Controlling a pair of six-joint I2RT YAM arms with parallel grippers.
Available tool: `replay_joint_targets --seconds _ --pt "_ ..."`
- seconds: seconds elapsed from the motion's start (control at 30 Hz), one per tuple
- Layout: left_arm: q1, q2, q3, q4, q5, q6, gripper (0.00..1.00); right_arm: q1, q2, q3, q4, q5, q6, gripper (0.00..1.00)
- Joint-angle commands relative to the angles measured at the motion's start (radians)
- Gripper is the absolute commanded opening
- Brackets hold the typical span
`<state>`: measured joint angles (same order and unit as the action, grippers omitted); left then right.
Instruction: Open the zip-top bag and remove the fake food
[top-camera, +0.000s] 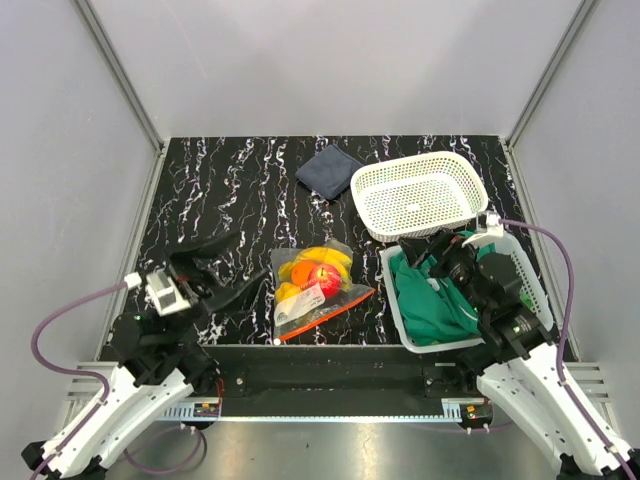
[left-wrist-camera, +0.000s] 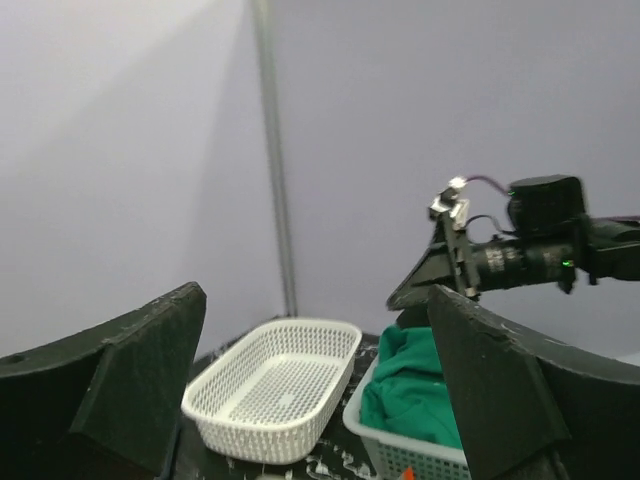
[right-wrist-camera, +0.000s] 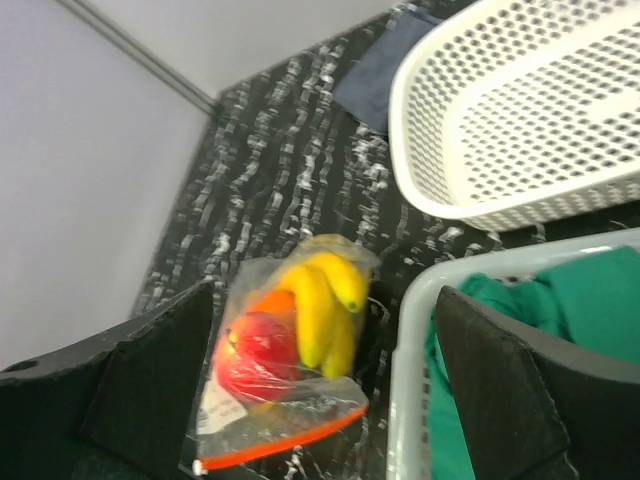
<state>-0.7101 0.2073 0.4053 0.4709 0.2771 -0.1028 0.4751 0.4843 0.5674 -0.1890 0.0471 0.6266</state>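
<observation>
Clear crinkly zip-top bag (top-camera: 297, 317) with glossy plastic fake food (top-camera: 322, 273) inside lies by the middle of the near edge. Both the left gripper (left-wrist-camera: 315, 295) and right gripper (right-wrist-camera: 322, 298) gape wide, holding nothing.

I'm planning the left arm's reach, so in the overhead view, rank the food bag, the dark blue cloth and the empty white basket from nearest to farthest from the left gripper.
1. The food bag, just right of the left gripper.
2. The dark blue cloth, at the back, middle.
3. The empty white basket, back right.
</observation>
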Motion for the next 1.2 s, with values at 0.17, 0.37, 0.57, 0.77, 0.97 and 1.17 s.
replay_joint_targets --seconds 0.17,0.37,0.57,0.77,0.97,1.17 --pt "-0.003 0.087 0.223 -0.610 -0.713 -0.322 0.99 0.007 0.016 0.135 -0.191 0.004 -0.129 1.00" --pt "-0.003 0.083 0.285 -0.776 -0.546 -0.261 0.99 0.007 0.245 0.247 -0.239 -0.278 -0.185 1.00" --pt "-0.003 0.030 0.271 -0.805 -0.515 -0.386 0.99 0.160 0.459 0.344 -0.254 -0.218 -0.183 1.00" --pt "-0.003 0.075 0.328 -0.986 -0.591 -0.483 0.99 0.529 0.646 0.428 -0.267 -0.053 -0.212 1.00" --pt "-0.003 0.138 0.372 -1.066 -0.572 -0.529 0.99 0.773 0.709 0.424 -0.251 0.065 -0.006 1.00" --pt "-0.003 0.204 0.391 -1.109 -0.538 -0.571 0.99 0.875 0.749 0.309 -0.155 0.070 0.344 1.00"
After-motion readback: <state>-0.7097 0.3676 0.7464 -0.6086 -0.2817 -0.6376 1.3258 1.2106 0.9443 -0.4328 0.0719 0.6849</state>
